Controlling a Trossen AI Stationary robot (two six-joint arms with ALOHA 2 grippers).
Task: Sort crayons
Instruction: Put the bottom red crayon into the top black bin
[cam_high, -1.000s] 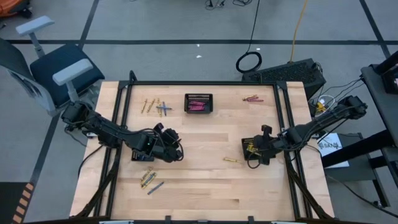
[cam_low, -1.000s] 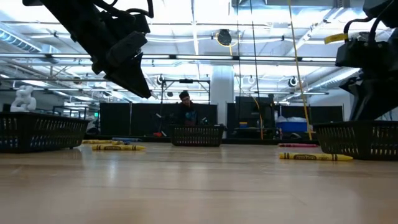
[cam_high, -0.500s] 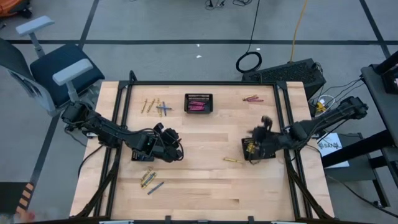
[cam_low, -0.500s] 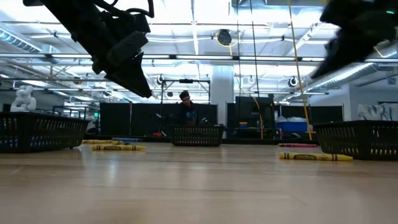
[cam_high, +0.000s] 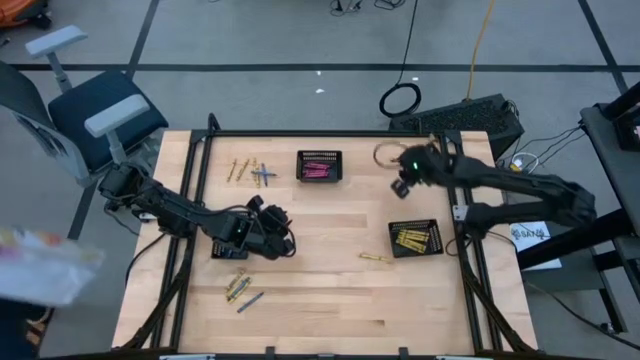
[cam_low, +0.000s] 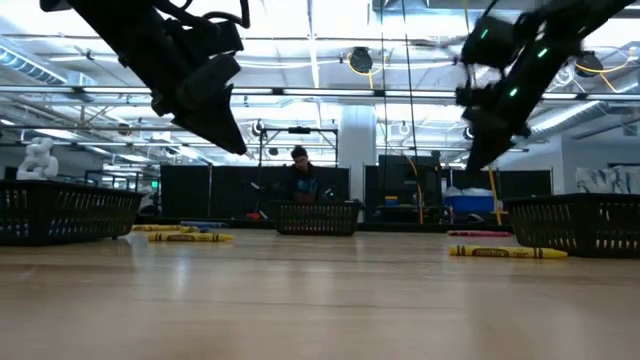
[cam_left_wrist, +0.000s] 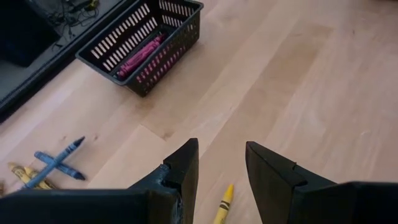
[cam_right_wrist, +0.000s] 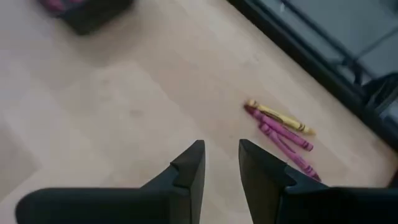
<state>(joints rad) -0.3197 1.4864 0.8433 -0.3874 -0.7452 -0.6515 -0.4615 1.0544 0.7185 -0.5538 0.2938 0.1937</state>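
Crayons lie in loose groups on the wooden table: yellow and blue ones at the far left (cam_high: 250, 170), pink ones with a yellow one at the far right (cam_high: 405, 158), one yellow crayon (cam_high: 372, 258) near the middle, and several near the front left (cam_high: 240, 292). My left gripper (cam_high: 290, 243) hovers open and empty left of centre. My right gripper (cam_high: 400, 183) is open and empty above the far right part of the table, near the pink crayons (cam_right_wrist: 283, 134). The pink crayon basket (cam_high: 319, 166) stands at the far middle, the yellow crayon basket (cam_high: 415, 238) at the right.
A third black basket (cam_low: 60, 212) stands at the left, under my left arm. A black frame rail (cam_high: 320, 133) runs along the table's far edge. Bare wood (cam_high: 330, 300) lies toward the near edge. A person (cam_low: 298, 170) sits in the room behind.
My right gripper has risen from over the yellow crayon basket and swung toward the table's far edge, ending above the table near the pink crayons at the far right. My left arm has kept still.
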